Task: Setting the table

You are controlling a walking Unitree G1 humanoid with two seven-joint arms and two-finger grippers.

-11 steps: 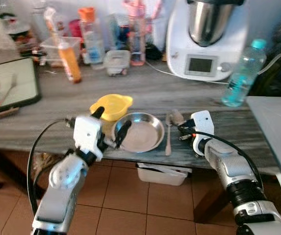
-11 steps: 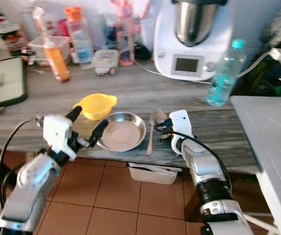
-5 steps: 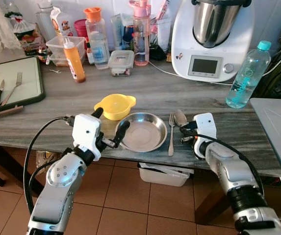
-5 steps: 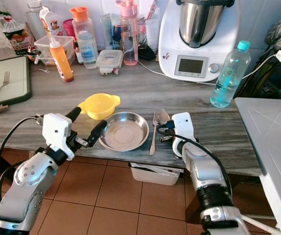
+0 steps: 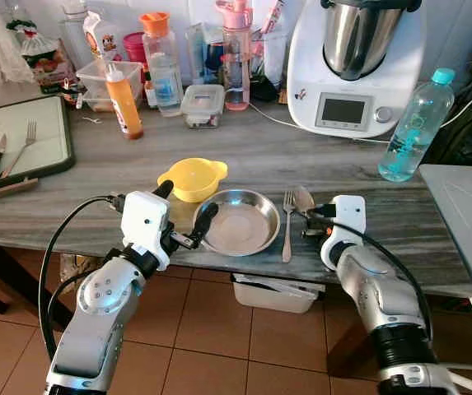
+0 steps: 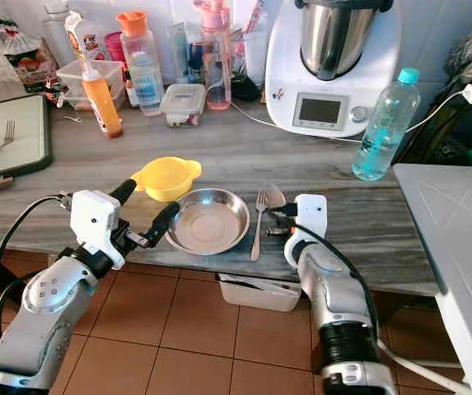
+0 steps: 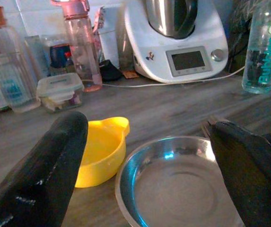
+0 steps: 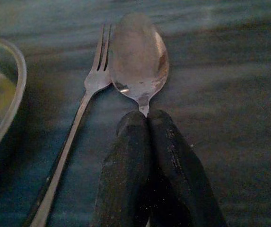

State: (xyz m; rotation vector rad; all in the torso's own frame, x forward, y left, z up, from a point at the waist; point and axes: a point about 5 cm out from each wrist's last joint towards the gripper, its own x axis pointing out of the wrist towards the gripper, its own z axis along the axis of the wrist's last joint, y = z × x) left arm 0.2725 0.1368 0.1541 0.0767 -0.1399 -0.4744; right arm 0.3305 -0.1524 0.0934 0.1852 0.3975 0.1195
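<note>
A steel plate (image 5: 240,222) lies near the counter's front edge, with a yellow bowl (image 5: 190,177) touching its far left rim. Right of the plate lie a fork (image 5: 287,224) and a spoon (image 5: 303,197), side by side. My right gripper (image 8: 147,124) is shut on the spoon's handle; the spoon bowl (image 8: 137,54) rests on the counter just ahead of the fingers, beside the fork (image 8: 85,101). My left gripper (image 5: 184,206) stands open at the plate's left edge. One of its fingers (image 7: 40,175) is by the yellow bowl (image 7: 100,149), the other over the plate's rim.
A white food processor (image 5: 355,66) and a water bottle (image 5: 408,123) stand at the back right. Bottles and a lidded container (image 5: 203,104) line the back. A dark-rimmed board (image 5: 17,144) with a fork and knife sits far left. A white table (image 5: 466,214) adjoins on the right.
The view has sharpened and steadied since a second ago. My right wrist has shifted slightly to the right, still on the spoon. The left arm has stayed put.
</note>
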